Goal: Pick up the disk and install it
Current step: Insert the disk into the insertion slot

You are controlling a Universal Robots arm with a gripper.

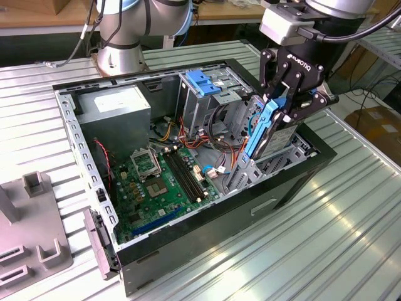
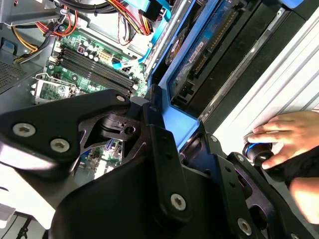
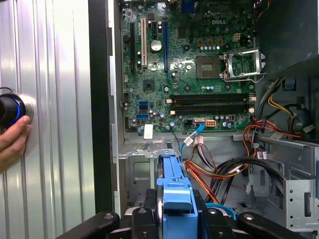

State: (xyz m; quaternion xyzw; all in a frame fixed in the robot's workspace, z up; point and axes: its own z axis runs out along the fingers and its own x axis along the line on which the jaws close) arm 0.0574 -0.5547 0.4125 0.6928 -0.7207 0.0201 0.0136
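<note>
The disk (image 1: 273, 137) stands on edge between my jaws, blue-framed and tilted, over the end of the open computer case (image 1: 188, 254) at the exterior view's right. Its lower end is close above the bay there; contact cannot be determined. The case lies on its side on the ribbed metal table (image 1: 332, 238). Contents, from the exterior view's left to right: a grey power supply box (image 1: 116, 110), the green motherboard (image 1: 164, 182), a metal drive cage (image 1: 202, 94) with a blue top, and a bundle of coloured cables (image 1: 220, 145) running toward the disk. My gripper (image 1: 283, 114) is closed on the disk. In the first wrist view my fingers (image 3: 213, 220) press against both sides of its blue frame. Beside the case, a person's hand (image 3: 12, 142) touches a blue-ringed knob (image 3: 9, 109) on the table.
</note>
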